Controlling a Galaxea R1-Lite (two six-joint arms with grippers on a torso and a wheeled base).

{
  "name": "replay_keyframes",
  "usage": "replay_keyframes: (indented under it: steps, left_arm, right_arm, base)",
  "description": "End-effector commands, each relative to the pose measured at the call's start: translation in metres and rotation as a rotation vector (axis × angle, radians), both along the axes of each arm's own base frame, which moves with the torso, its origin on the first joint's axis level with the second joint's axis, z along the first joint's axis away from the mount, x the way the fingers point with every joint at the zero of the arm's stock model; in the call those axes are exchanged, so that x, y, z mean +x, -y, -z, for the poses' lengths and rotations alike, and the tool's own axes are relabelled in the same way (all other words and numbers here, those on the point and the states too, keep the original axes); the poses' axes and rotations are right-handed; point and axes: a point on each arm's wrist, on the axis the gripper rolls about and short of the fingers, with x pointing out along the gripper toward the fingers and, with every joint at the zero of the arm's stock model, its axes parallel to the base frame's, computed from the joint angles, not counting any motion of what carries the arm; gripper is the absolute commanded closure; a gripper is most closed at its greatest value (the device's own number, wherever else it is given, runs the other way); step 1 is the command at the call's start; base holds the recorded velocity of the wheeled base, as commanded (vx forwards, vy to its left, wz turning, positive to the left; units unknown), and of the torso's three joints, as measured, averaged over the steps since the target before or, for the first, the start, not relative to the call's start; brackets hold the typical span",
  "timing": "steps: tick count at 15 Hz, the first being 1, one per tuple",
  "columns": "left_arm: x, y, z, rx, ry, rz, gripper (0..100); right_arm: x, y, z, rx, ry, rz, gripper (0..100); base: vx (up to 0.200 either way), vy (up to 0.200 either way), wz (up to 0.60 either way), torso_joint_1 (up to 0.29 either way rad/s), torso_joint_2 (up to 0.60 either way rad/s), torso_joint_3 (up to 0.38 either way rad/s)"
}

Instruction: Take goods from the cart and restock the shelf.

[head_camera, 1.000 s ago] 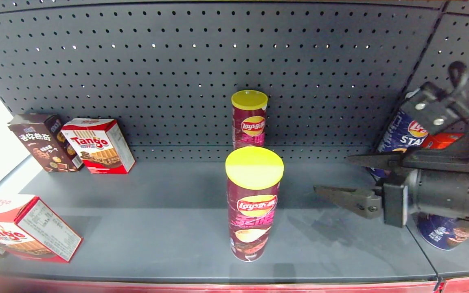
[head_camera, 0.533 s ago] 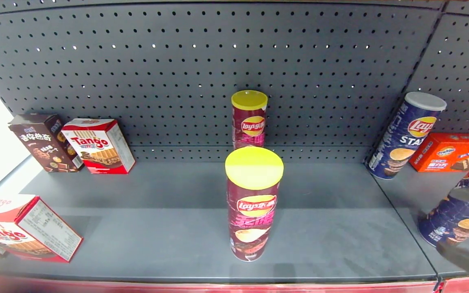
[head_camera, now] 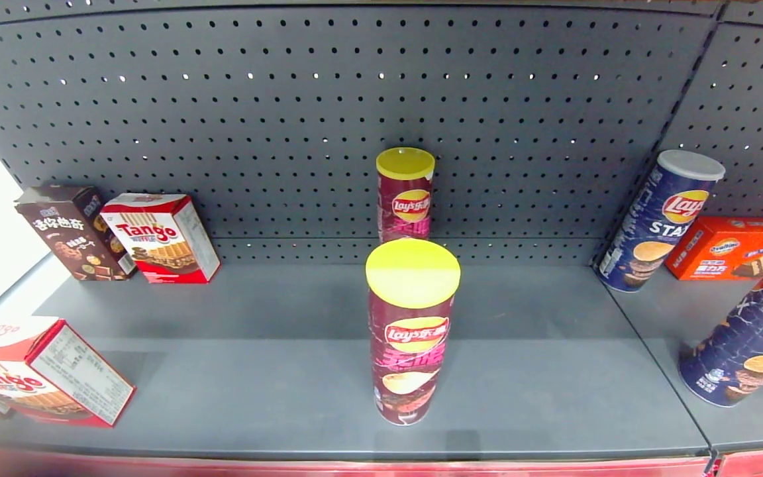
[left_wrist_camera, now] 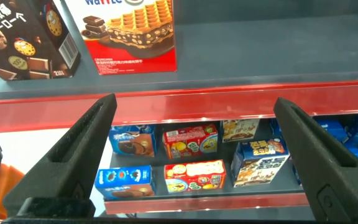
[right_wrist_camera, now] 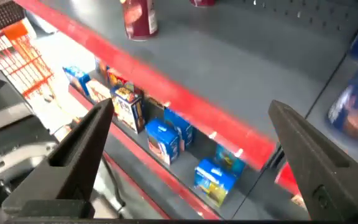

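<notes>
Your left gripper (left_wrist_camera: 194,102) sits spread wide and empty, facing the red front lip (left_wrist_camera: 229,106) of the shelf (head_camera: 255,371). A wafer box (left_wrist_camera: 129,34) stands on the board past that lip. Your right gripper (right_wrist_camera: 191,107) is also wide apart and holds nothing, out in front of the same lip. On the shelf you have two maroon chip cans with yellow lids, both upright. The front can (head_camera: 411,344) stands mid-shelf near the front edge. The rear can (head_camera: 405,195) is straight behind it, apart from it, against the pegboard (head_camera: 222,99).

Logos front the chip cans (head_camera: 412,344) and wafer boxes (head_camera: 159,237) (some lettering Chinese).
</notes>
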Motion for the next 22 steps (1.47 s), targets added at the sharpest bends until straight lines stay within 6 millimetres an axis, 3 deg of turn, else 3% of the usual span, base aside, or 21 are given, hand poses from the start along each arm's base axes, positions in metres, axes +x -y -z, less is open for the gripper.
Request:
replay_keyframes:
  steps: [1,7,12,19,22]
  left_arm:
    - [0.000,0.000,0.000,0.000,-0.002,0.000,0]
    - [0.000,0.000,0.000,0.001,-0.001,0.002,0]
    - [0.000,0.000,0.000,0.000,-0.002,0.002,0]
    - [0.000,0.000,0.000,-0.003,-0.002,0.002,0]
    - [0.000,0.000,0.000,-0.002,0.000,0.002,0]
  right_arm:
    - [-0.007,0.005,0.033,0.042,0.015,0.017,0]
    - [-0.007,0.004,0.034,0.076,-0.014,0.029,0]
    - [-0.005,0.004,0.034,0.134,0.012,0.371,0]
    - [0.002,-0.002,0.032,-0.006,-0.065,0.052,0]
    - [0.011,-0.008,0.031,-0.070,-0.170,0.391,0]
  base:
    - [0.000,0.000,0.00,0.000,0.00,0.000]
    - [0.000,0.000,0.00,0.000,0.00,0.000]
    - [0.000,0.000,0.00,0.000,0.00,0.000]
    - [0.000,0.000,0.00,0.000,0.00,0.000]
    - [0.000,0.000,0.00,0.000,0.00,0.000]
